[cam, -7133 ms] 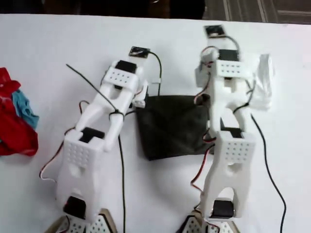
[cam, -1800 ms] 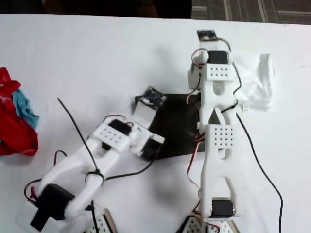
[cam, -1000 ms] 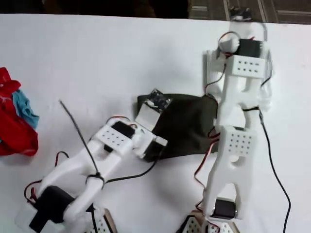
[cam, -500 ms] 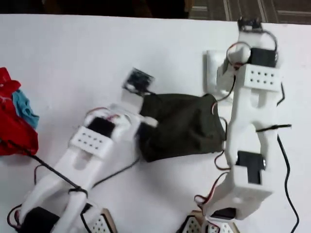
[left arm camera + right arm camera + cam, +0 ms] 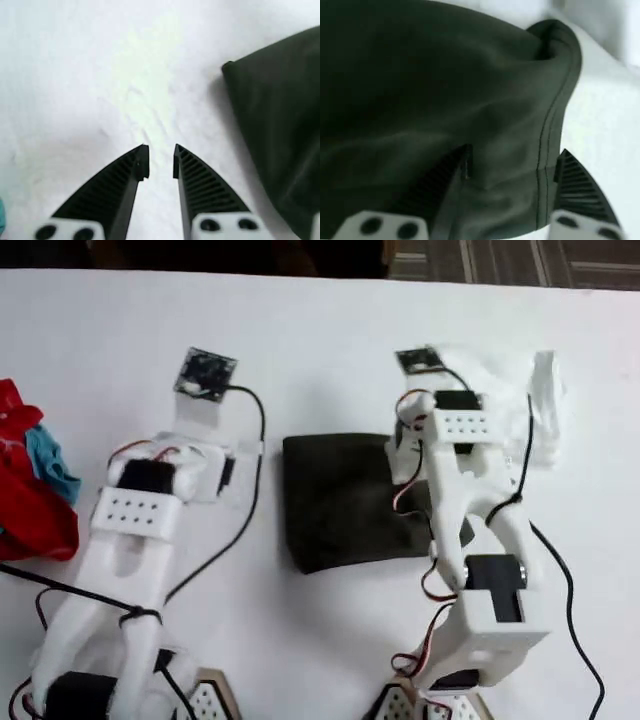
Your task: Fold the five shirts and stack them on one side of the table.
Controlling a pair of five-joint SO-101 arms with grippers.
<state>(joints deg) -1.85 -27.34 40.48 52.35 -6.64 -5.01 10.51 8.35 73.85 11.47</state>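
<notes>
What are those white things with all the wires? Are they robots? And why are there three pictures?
Yes, they are two robot arms sitting side by side at a white table. The big picture looks down on them from above. The other two come from small cameras on each arm's wrist, so you see its pincer, called a gripper, up close. The left gripper hangs over bare table with its fingers a little apart, holding nothing. The right gripper is open, with the edge of a folded dark shirt between its fingers. A heap of red and blue clothes lies at the table's edge on the left arm's side, probably waiting to be folded.
</notes>
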